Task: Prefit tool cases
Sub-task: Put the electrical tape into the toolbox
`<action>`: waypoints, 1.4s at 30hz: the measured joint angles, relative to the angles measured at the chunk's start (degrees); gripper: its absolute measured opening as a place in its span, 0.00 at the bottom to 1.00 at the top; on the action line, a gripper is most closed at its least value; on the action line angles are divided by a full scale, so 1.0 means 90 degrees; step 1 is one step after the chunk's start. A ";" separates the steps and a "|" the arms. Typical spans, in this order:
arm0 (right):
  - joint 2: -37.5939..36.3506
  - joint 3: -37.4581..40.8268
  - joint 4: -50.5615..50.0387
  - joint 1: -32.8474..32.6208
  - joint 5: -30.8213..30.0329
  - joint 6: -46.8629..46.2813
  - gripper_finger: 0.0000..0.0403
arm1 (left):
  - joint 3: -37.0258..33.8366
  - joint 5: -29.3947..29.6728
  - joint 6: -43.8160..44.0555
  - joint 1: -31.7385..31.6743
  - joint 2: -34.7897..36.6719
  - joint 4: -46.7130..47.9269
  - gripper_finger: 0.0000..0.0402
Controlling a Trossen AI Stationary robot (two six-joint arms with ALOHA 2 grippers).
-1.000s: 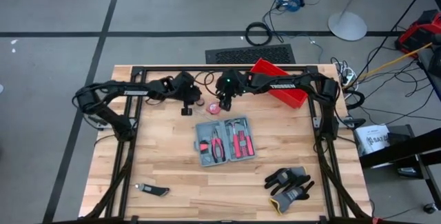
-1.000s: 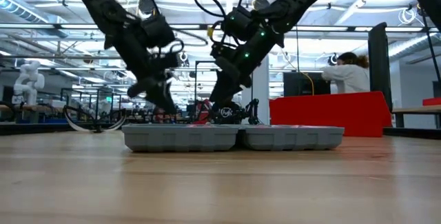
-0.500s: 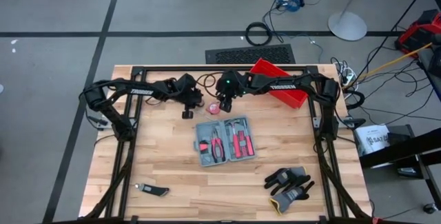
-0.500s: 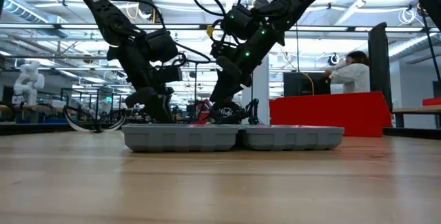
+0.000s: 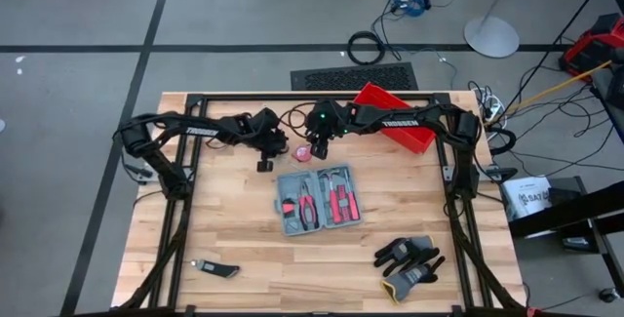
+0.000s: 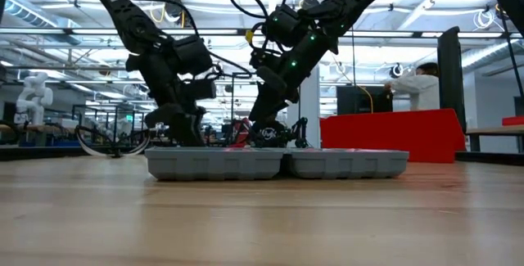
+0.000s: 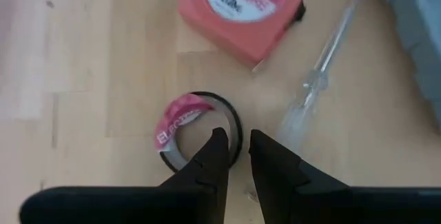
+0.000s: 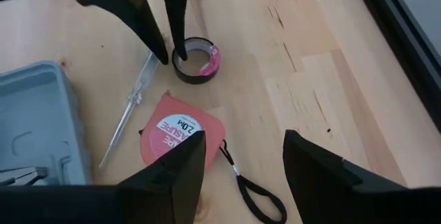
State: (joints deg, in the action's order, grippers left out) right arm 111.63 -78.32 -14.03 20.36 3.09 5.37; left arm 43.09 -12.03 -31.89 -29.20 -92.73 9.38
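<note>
The left gripper (image 7: 234, 151) was part open astride the wall of the tape roll (image 7: 196, 131); the right gripper (image 8: 238, 155) was held spread above the tape measure (image 8: 180, 136), behind the open tool case (image 5: 316, 199).

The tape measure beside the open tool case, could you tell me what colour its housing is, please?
Red, with a white round label; the tape measure shows best in the right wrist view.

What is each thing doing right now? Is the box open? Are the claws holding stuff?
Tool case: open, lying flat, pliers inside.
Tape roll: flat on the table, left claw's fingers astride its rim.
Left claw: fingers close together, one inside the roll, one outside.
Right claw: open, empty, above the tape measure.
Tape measure: lying flat, strap loose.
Screwdriver: lying flat.
Gloves: lying in a heap.
Red bin: under the right arm.
</note>
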 joint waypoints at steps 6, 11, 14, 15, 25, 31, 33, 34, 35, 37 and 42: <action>0.0000 0.0000 0.0001 0.0000 0.0002 -0.0001 0.45 | 0.0031 0.0254 0.0333 -0.0007 -0.0384 -0.0230 0.16; 0.0000 0.0000 0.0001 0.0000 0.0001 0.0003 0.45 | 0.0027 0.0487 0.0206 0.0111 -0.0535 -0.0319 0.05; 0.0000 0.0000 -0.0033 0.0000 -0.0002 0.0014 0.45 | 0.0011 0.0704 0.0208 0.0267 -0.0245 -0.0253 0.02; -0.0007 0.0000 -0.0047 0.0006 -0.0001 -0.0001 0.45 | -0.0007 0.0788 0.0239 0.0335 -0.0114 -0.0177 0.02; -0.0735 -0.0005 -0.1606 0.0022 0.0019 0.0157 0.45 | -0.0001 -0.0177 0.1283 0.1845 0.2357 0.0679 0.02; -0.1119 0.1232 -0.0774 -0.0306 0.1049 -0.0122 0.45 | -0.0053 -0.0546 0.2739 0.3617 0.2476 0.0571 0.02; -0.1251 0.1724 0.0010 -0.0475 0.1347 -0.0435 0.45 | -0.0053 -0.0209 0.3157 0.4044 0.2211 0.0267 0.02; -0.1279 0.1914 0.0411 -0.0568 0.1337 -0.0554 0.45 | -0.0049 0.0009 0.3310 0.4194 0.2026 0.0128 0.02; -0.1295 0.2063 0.0738 -0.0667 0.1281 -0.0625 0.45 | -0.0049 0.0148 0.3425 0.4309 0.1815 0.0029 0.02; -0.1297 0.2202 0.1039 -0.0911 0.1069 -0.0667 0.45 | -0.0051 0.0230 0.3630 0.4476 0.1354 -0.0215 0.02; -0.1304 0.2046 0.1067 -0.1462 0.0427 -0.0376 0.45 | -0.0051 0.0228 0.3847 0.4718 0.0476 -0.0874 0.02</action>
State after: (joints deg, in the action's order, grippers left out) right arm 99.90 -59.91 -4.42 7.20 6.94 1.99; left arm 42.63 -9.98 2.74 13.26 -88.45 1.51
